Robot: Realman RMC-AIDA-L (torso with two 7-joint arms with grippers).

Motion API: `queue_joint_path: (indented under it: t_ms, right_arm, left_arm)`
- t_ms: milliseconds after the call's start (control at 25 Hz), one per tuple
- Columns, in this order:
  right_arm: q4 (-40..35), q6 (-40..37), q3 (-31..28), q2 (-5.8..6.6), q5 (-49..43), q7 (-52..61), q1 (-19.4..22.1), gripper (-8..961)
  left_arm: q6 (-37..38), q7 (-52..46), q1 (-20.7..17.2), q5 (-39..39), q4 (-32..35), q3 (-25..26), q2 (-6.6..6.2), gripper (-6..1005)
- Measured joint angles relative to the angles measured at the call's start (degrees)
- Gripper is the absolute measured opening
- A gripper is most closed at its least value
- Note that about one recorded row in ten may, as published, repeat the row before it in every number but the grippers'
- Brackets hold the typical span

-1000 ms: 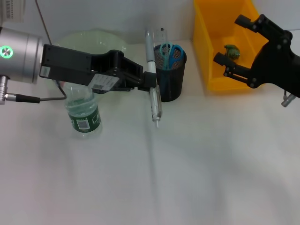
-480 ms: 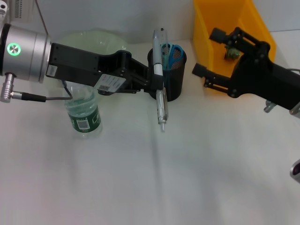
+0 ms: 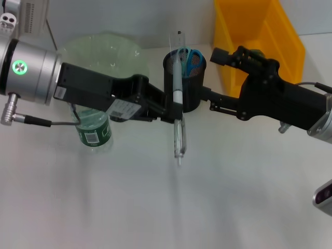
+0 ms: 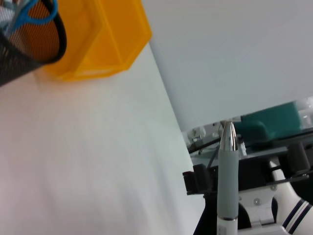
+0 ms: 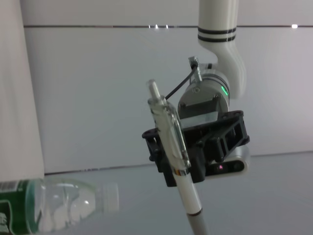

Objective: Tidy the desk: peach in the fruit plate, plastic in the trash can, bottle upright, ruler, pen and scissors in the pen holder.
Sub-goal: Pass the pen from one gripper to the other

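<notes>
White desk carries your work: left gripper clamps the pen mid-barrel, beside the pen holder near the far edge; right gripper hangs spread. It's light, stiff, slick; grip mid-barrel

The left hand has carried the pen rightward, now before the pen holder. The right hand has swung from the yellow bin to beside the holder.

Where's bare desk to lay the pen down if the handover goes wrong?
Free: the wide near strip of the desk, below the bottle and both arms. Crowded: the far row, where the fruit plate, pen holder and yellow bin stand, with the left gripper holding the pen and the right gripper beside it.
</notes>
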State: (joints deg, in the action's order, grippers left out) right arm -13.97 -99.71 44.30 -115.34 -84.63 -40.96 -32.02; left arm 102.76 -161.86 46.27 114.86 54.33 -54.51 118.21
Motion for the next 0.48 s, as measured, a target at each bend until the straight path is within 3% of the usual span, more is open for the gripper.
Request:
queue_joint_path:
  t_ms: [480]
  right_arm:
    - [0.7, -0.6, 3.1, 0.14, -0.4, -4.6, 0.1, 796]
  left_arm:
    - [0.3, 0.3, 0.3, 0.5, -2.7, -0.5, -0.19, 131]
